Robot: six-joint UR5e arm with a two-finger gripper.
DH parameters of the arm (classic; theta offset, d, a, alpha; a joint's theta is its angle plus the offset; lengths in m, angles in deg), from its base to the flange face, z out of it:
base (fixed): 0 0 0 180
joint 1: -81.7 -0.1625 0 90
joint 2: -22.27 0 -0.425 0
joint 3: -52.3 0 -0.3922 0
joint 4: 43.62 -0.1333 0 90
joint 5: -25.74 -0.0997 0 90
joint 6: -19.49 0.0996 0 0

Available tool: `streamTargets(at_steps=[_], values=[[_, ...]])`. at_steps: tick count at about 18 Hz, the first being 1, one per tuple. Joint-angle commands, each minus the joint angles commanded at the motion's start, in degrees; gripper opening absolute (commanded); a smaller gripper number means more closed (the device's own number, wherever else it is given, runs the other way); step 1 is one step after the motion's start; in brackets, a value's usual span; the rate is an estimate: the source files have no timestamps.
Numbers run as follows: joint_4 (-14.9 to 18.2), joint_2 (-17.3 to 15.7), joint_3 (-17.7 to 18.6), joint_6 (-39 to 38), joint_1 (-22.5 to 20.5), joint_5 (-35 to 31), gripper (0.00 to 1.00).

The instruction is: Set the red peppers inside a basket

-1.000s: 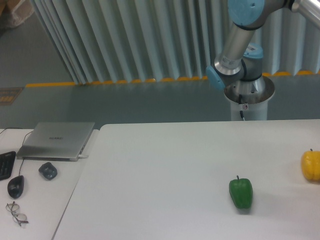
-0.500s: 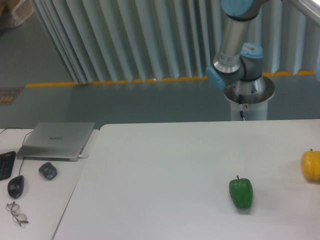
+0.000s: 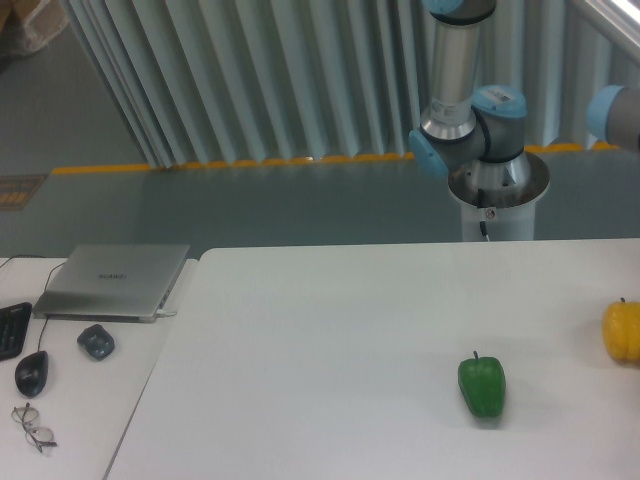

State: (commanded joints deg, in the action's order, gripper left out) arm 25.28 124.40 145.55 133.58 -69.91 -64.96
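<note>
Camera's fixed view gives us no sight of the gripper: only the arm (image 3: 455, 70) shows, its column rising out of the top edge above the base pedestal (image 3: 497, 195), with a further blue joint (image 3: 612, 112) entering at the right edge. So we cannot tell whether the jaws stand wide, narrow, or closed on anything, and places relative to the gripper can only be judged loosely from where the arm leaves the frame, up and to the right.

Working outward from there, the yellow pepper (image 3: 621, 331) lies at the right edge of the white table (image 3: 330, 350), cut by the frame. The green pepper (image 3: 482, 385) sits further toward the middle, its stem pointing away from us, well apart from the yellow one. Far off on the white side desk (image 3: 95, 405) are a closed laptop (image 3: 112, 281), a mouse (image 3: 31, 373), a small dark object (image 3: 96, 342) and a pair of glasses (image 3: 33, 425).

We see no red pepper and no basket anywhere. Both must lie outside the frame, so which way the pepper lies from the gripper cannot be read here; we judge it is somewhere off to the right, where the arm reaches.
</note>
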Motion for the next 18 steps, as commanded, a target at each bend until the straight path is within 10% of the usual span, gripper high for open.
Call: streamTargets(at_steps=[7, 18], values=[[7.03, 1.05, -5.27, 0.0, 2.29, -0.44, 1.0], [7.13, 1.23, -5.45, 0.0, 3.08, -0.26, 1.0]])
